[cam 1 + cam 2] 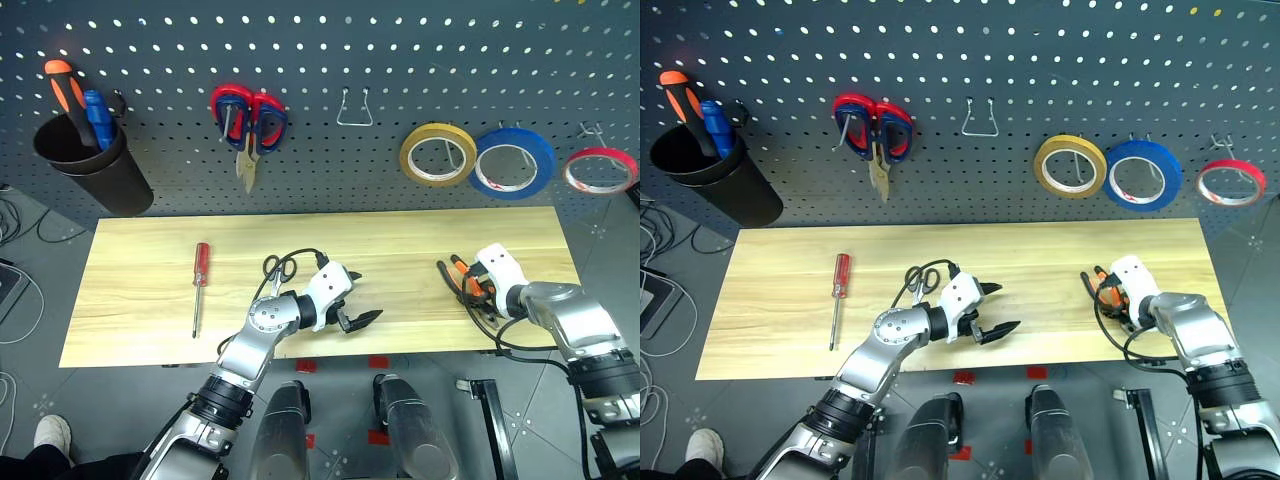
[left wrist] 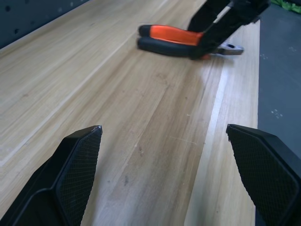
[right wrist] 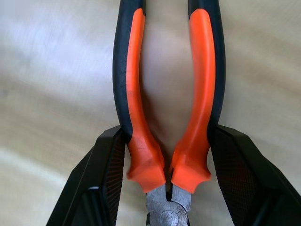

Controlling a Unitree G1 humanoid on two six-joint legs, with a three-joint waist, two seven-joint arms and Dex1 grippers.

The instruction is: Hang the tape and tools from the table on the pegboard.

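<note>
Orange-and-black pliers (image 3: 136,94) lie near the right end of the table (image 1: 140,310). My right gripper (image 3: 167,132) is shut on them, one finger pressed against each handle close to the steel joint. My left gripper (image 1: 366,295) hovers open over the middle of the table with nothing between its fingers. Small black scissors (image 1: 280,268) lie just behind its wrist. A slim red-handled screwdriver (image 1: 201,285) lies further left. The red-rimmed tape (image 1: 603,154) hangs from a hook at the far right of the pegboard (image 1: 320,50).
On the pegboard hang a yellow roll (image 1: 438,154), a blue roll (image 1: 513,162), red-handled scissors (image 1: 248,120) and a bare wire hook (image 1: 354,110). A black cup (image 1: 90,165) at the left holds orange and blue screwdrivers. Cables lie on the floor at the left.
</note>
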